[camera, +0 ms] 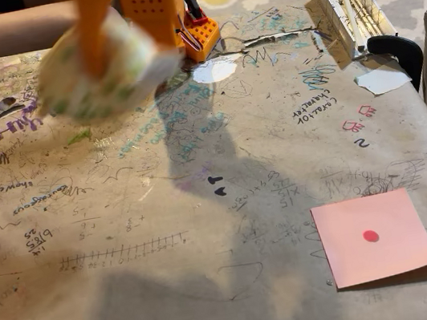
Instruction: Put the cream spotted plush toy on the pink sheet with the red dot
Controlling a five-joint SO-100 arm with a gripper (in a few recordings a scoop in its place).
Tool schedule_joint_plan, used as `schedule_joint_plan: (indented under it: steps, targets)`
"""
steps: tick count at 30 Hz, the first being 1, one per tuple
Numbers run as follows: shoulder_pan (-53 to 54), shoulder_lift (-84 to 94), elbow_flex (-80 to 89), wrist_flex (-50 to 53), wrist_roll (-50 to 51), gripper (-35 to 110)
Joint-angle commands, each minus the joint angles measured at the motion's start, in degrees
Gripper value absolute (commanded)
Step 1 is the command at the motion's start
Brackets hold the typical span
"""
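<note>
Orange gripper clamped on plush toy, lifted clear above scribbled table, upper left, blurred. Pink sheet well apart, lower right, bare. Toy looks soft, light, squashy; mid-body pinch seems safest.

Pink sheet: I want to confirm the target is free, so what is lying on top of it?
Only its red dot shows on the pink sheet. The blurred plush is up at the pincer, far left of it. The table under the sheet is covered.
</note>
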Motion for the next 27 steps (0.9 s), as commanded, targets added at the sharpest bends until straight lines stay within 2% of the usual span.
schedule_joint_plan:
  steps: [1,8,13,17,20,23,25,27]
  targets:
    - [-10.90,21.80,-3.16,8.00,5.10,0]
    - [-22.85,38.94,-13.89,17.49,6.94,0]
    - [-32.34,40.08,-26.46,25.22,7.38,0]
    - [-35.86,41.84,-29.79,24.26,7.56,0]
    - [-36.04,42.01,-27.07,21.45,6.77,0]
    - [-34.80,38.58,-18.37,12.92,6.33,0]
    - [-33.31,29.09,-13.36,3.69,7.21,0]
    - [-33.13,10.63,-13.62,-7.03,7.65,0]
